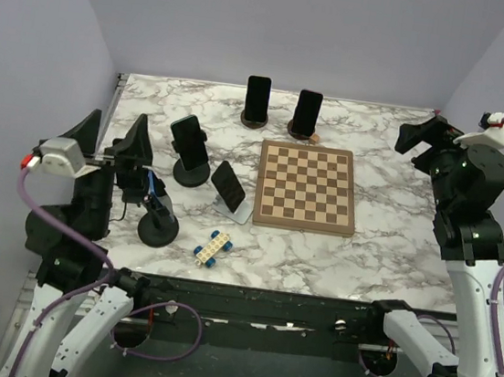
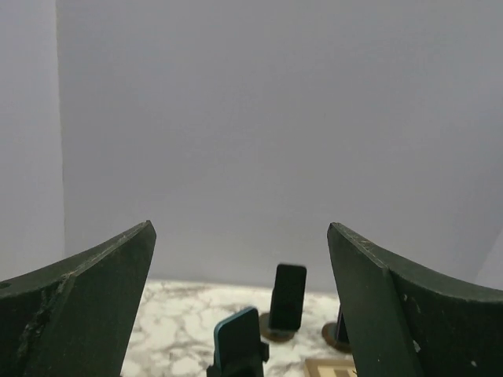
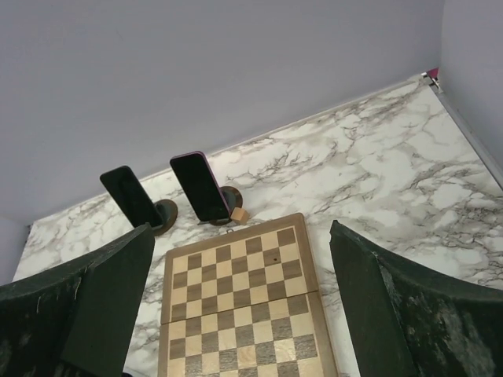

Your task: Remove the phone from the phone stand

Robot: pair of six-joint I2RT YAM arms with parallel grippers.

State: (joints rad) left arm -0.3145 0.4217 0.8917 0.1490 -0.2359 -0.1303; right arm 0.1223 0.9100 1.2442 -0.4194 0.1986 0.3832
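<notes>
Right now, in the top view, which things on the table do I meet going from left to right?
Black stand with blue parts, blue toy car, chessboard.

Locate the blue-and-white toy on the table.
In the top view, the blue-and-white toy lies front-left of the chessboard, just before the phone on the silver stand.

My top camera sits high behind the table's (image 1: 382, 250) near edge, looking down over all of it toward the far edge. My left wrist camera looks low and level at the far wall (image 2: 236, 118). My right one tilts down over the chessboard (image 3: 244, 306), and all three share the far-edge phones (image 1: 257, 99).
</notes>
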